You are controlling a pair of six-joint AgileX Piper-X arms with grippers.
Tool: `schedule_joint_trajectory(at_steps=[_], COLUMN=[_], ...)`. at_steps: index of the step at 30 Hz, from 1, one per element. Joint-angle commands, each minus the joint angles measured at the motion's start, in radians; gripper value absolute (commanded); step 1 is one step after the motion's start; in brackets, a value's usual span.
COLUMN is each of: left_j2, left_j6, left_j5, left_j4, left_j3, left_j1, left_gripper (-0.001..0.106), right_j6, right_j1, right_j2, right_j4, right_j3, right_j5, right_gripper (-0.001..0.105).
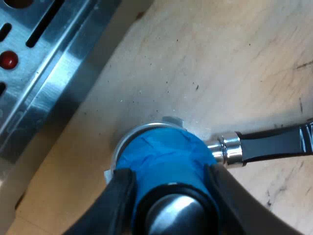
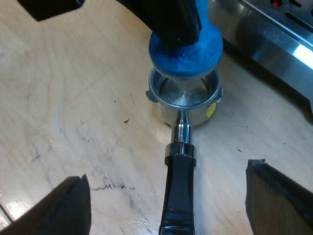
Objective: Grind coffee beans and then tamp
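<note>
My left gripper (image 1: 168, 188) is shut on a blue tamper (image 1: 161, 159), one black finger on each side of it. The tamper hangs just over the metal holder (image 1: 131, 136), which lies on the wooden table. In the right wrist view the tamper (image 2: 188, 49) sits at the basket's rim (image 2: 161, 98), and the shiny inside of the basket shows under it. The holder's dark handle (image 2: 178, 191) points away from the basket and runs between the wide-apart fingers of my right gripper (image 2: 166, 178), which is open and touches nothing.
The espresso machine's steel drip tray (image 1: 44, 73), with slots and a red spot (image 1: 9, 59), stands close beside the holder, as does its steel front edge (image 2: 274, 44). Bare scuffed wooden table (image 2: 73, 98) lies around the handle.
</note>
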Motion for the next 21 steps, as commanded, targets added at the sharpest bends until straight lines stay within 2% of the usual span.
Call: schedule_joint_trajectory(at_steps=[1,8,21], left_j2=[0.015,0.075,0.083], left_j6=[0.006,0.006,0.006], left_j5=[-0.009,-0.009,-0.009], left_j4=[-0.019,-0.002,-0.026], left_j3=[-0.006,-0.006,-0.006], left_j1=[-0.006,-0.006,-0.006], left_gripper=[0.000,0.000,0.000], right_j6=[0.001,0.001,0.001], right_j1=[-0.004,-0.004,-0.004], right_j2=[-0.002,-0.002,-0.002], right_j4=[-0.004,-0.004,-0.004], right_j3=[-0.003,-0.003,-0.003], right_j5=[-0.002,-0.002,-0.002], right_gripper=[0.068,0.068,0.068])
